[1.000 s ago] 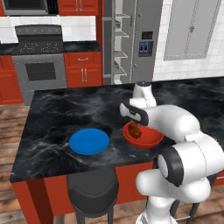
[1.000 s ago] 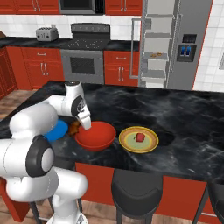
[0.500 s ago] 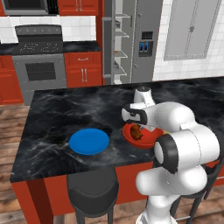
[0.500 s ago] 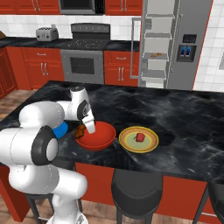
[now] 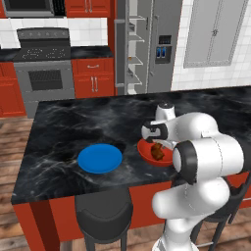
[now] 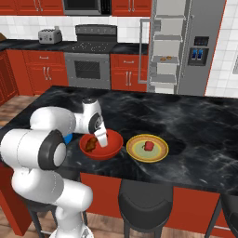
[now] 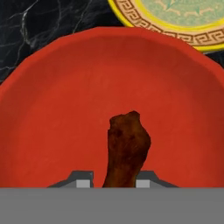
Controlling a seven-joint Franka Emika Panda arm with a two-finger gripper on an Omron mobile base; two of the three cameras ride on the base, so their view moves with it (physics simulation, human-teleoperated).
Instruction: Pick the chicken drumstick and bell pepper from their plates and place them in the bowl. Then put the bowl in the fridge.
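Observation:
The red-orange bowl (image 5: 145, 150) (image 6: 114, 140) (image 7: 61, 105) stands near the front edge of the black island counter. My gripper (image 5: 157, 145) (image 6: 96, 138) (image 7: 106, 181) hangs low inside it, shut on the brown chicken drumstick (image 5: 158, 152) (image 6: 92, 143) (image 7: 127, 146). In the hand view the drumstick's thin end sits between the two fingertips and its thick end points into the hollow. The red bell pepper (image 6: 148, 145) rests on the yellow plate (image 6: 135, 151) (image 7: 183, 33) just right of the bowl. The bare blue plate (image 5: 99, 158) lies left of the bowl.
The grey fridge (image 5: 166, 44) (image 6: 201, 51) stands beyond the island with a door swung open, showing pale shelves (image 6: 167, 51). A stove (image 5: 45, 68) and red cabinets line the back wall. Black stools (image 5: 104, 215) (image 6: 148, 204) sit under the island's front edge.
The gripper has come down with the drumstick from above the bowl's rim into the bowl's hollow. The plates, pepper and bowl have stayed put.

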